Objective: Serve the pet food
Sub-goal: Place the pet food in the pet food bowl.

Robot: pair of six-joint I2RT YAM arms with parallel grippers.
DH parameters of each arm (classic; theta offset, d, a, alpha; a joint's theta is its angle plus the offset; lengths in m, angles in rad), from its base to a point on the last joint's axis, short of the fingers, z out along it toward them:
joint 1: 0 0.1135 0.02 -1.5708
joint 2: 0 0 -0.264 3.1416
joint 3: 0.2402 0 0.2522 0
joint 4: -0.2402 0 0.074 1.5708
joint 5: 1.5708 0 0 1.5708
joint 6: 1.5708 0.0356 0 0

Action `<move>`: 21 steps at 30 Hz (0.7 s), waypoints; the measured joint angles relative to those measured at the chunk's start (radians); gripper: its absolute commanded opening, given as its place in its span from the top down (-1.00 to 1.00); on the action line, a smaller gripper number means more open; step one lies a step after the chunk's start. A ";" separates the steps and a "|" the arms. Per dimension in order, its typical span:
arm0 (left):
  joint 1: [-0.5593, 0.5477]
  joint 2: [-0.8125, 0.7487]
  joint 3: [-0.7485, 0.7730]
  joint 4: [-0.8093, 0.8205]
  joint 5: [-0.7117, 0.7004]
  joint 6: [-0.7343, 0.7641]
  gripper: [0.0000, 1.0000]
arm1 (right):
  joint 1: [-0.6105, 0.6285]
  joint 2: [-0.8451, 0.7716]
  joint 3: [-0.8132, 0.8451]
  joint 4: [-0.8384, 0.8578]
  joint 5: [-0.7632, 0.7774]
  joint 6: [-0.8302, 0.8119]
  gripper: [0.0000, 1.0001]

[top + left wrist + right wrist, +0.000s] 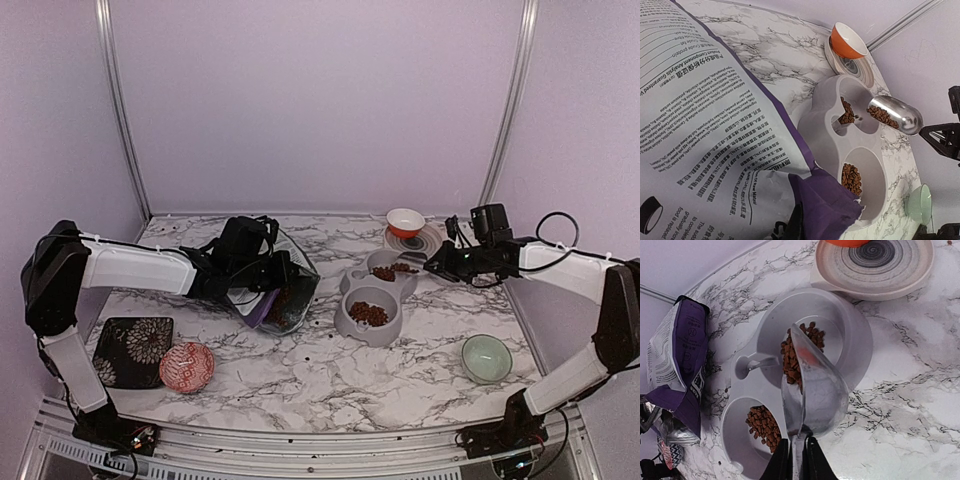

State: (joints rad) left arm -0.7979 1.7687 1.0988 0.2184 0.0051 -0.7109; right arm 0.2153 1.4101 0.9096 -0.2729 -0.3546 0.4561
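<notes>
Shiny metal scoop [815, 385], pinched in my right gripper [796, 460], tilted dark-brown kibble pellets [790, 367] over the grey double-bowl feeder [860, 340]; my left gripper [255, 255] clamped the purple-and-white bag [715, 125].

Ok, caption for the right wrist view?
Right gripper tilts a metal scoop of kibble over one bowl of the grey double feeder.

**Top view.** Left arm [130, 268] and right arm [565, 258]: white tubular shells between bulky black joint housings. A black cable [556, 226] loops off the right arm at 3 o'clock. The black left base [112, 428] at 7 o'clock and right base [500, 438] at 5 o'clock show red wiring.

**Right wrist view, 6 o'clock.** The right gripper [797, 445] has two slim black fingers [816, 465].
</notes>
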 measured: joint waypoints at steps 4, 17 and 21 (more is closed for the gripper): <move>0.000 0.000 0.000 0.000 0.000 0.000 1.00 | 0.004 0.002 0.024 -0.024 0.014 -0.008 1.00; 0.000 0.000 0.000 0.000 -0.002 0.000 1.00 | 0.016 0.013 0.045 -0.050 0.052 -0.022 1.00; 0.000 0.000 0.000 0.000 -0.002 0.000 1.00 | 0.035 0.019 0.068 -0.071 0.079 -0.031 1.00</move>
State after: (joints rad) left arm -0.7982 1.7687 1.0988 0.2184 0.0032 -0.7105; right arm 0.2504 1.4288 0.9771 -0.3435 -0.2760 0.4248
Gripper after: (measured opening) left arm 0.005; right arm 0.108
